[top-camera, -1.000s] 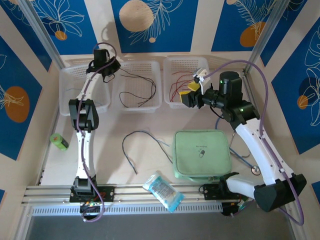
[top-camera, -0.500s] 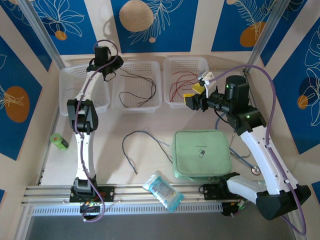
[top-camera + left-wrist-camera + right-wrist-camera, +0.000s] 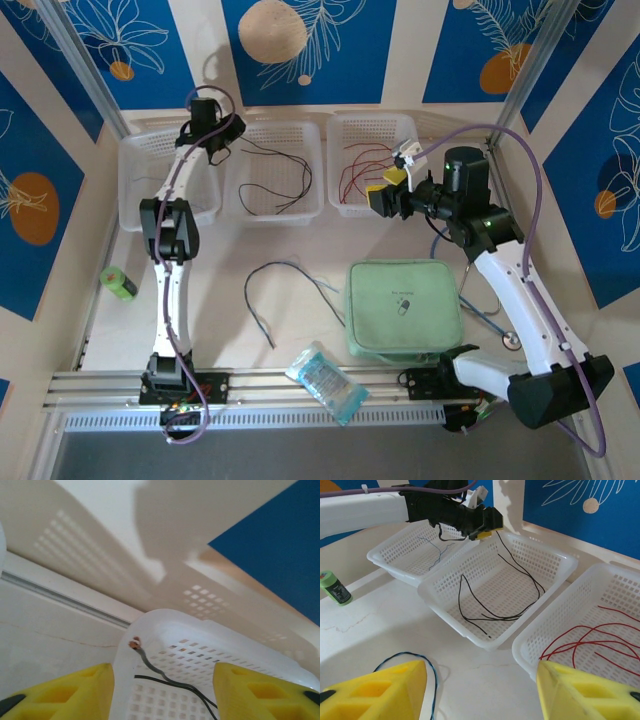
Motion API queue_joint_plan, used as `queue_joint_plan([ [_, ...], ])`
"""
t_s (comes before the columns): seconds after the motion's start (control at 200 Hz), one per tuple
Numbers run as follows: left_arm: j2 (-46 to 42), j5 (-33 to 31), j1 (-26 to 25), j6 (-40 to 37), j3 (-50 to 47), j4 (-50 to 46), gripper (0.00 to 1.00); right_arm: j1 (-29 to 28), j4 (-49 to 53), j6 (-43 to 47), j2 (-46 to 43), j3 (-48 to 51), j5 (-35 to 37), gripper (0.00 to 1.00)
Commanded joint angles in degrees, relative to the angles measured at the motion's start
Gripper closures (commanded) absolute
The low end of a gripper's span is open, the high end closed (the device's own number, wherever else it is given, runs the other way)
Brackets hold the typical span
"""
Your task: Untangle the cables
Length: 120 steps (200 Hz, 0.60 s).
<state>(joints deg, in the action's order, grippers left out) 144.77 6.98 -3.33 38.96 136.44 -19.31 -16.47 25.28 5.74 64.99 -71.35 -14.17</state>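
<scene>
Thin black cables [image 3: 275, 185] lie looped in the middle basket [image 3: 276, 214]. My left gripper [image 3: 226, 138] hovers open over that basket's far left corner. In the left wrist view its yellow pads [image 3: 55, 692] stand apart, and a black cable end with a copper tip [image 3: 134, 643] lies loose at the basket's corner rim between them. Red cables [image 3: 360, 168] sit in the right basket [image 3: 341, 125]. A blue-grey cable [image 3: 270, 290] curls on the table. My right gripper [image 3: 380, 193] hangs open near the right basket's front edge, holding nothing; its pads [image 3: 590, 695] frame bare table and the blue-grey cable [image 3: 433, 675].
A left basket [image 3: 165, 205] holds a thin blue wire [image 3: 437, 550]. A green pouch [image 3: 405, 308] lies front right, with a stethoscope [image 3: 490, 310] beside it. A green bottle [image 3: 122, 284] stands at the left and a plastic packet [image 3: 325, 380] lies near the front rail.
My left gripper has opened from shut, and the black cable still lies in the middle basket. The right arm shifted slightly and stayed open.
</scene>
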Motion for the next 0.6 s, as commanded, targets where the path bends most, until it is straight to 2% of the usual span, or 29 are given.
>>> queue_joint_plan([
  [0.0, 0.91, -0.92, 0.78, 0.23, 1.81, 0.69, 0.44, 0.31, -0.39, -0.1, 0.53, -0.12, -0.83, 0.4],
  [0.365, 3.47, 1.1, 1.75, 3.43, 2.14, 6.41, 0.5, 0.7, -0.85, -0.38, 1.27, 0.17, -1.02, 0.4],
  [0.45, 3.93, 1.51, 1.75, 4.33, 2.16, 7.37, 0.59, 0.7, -0.67, -0.37, 1.58, -0.18, -1.2, 0.4],
  [0.595, 3.99, 1.84, 1.75, 4.86, 2.22, 8.23, 0.86, 0.84, -0.58, -0.27, 1.81, -0.54, -1.34, 0.4],
])
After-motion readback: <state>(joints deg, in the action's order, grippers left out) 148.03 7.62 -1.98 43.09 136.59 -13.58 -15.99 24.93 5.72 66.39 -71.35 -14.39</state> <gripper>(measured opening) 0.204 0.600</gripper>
